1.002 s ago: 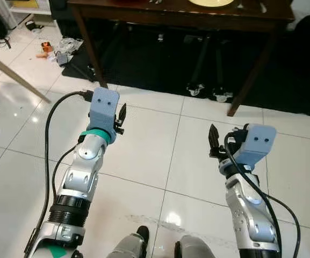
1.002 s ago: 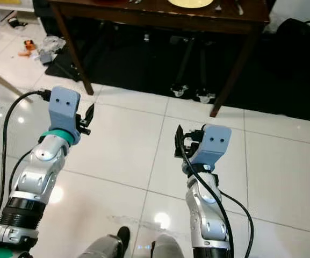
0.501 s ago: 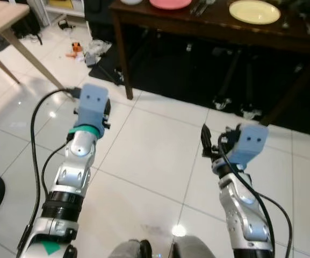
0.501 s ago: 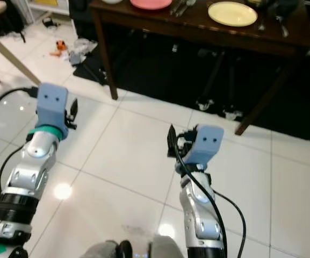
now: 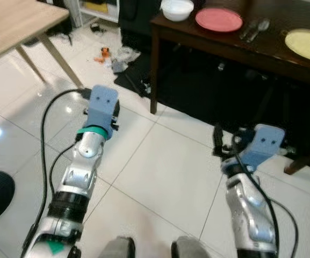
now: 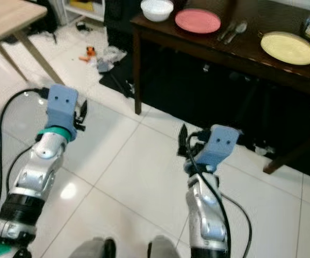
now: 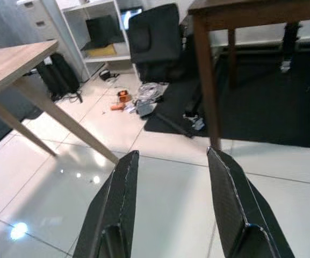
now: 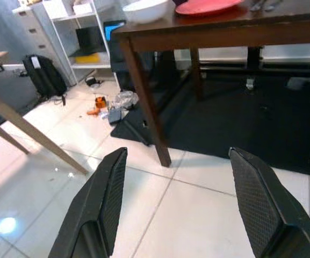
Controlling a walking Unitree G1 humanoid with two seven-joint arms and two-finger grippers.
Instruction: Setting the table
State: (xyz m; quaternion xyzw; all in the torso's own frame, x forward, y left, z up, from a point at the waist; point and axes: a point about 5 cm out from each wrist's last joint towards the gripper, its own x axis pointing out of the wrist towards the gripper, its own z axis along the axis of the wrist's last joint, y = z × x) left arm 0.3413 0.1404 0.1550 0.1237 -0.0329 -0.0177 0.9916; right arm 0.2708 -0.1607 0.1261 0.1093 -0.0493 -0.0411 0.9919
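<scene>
A dark wooden table (image 5: pixel 208 40) stands ahead to my right. On it are a white bowl (image 5: pixel 177 9), a pink plate (image 5: pixel 218 19), some cutlery (image 5: pixel 254 29) and a pale yellow plate (image 5: pixel 307 44). My left gripper (image 5: pixel 114 111) is held out over the tiled floor, short of the table's near leg (image 7: pixel 206 80). In the left wrist view its fingers (image 7: pixel 120 199) stand open and empty. My right gripper (image 5: pixel 217 141) is held out over the floor, short of the table's front edge, also open with nothing between its fingers (image 8: pixel 106 199).
A light wooden table (image 5: pixel 9 27) stands on the left, its slanted legs reaching the floor. Small clutter (image 5: pixel 112 54) lies on the tiles by a black mat under the dark table. A black office chair (image 7: pixel 155 35), shelves and a backpack (image 8: pixel 44 75) stand behind.
The whole view has shifted as I move toward the dark table; the bowl and pink plate have come into sight. Both arms keep the same raised pose, fingers open.
</scene>
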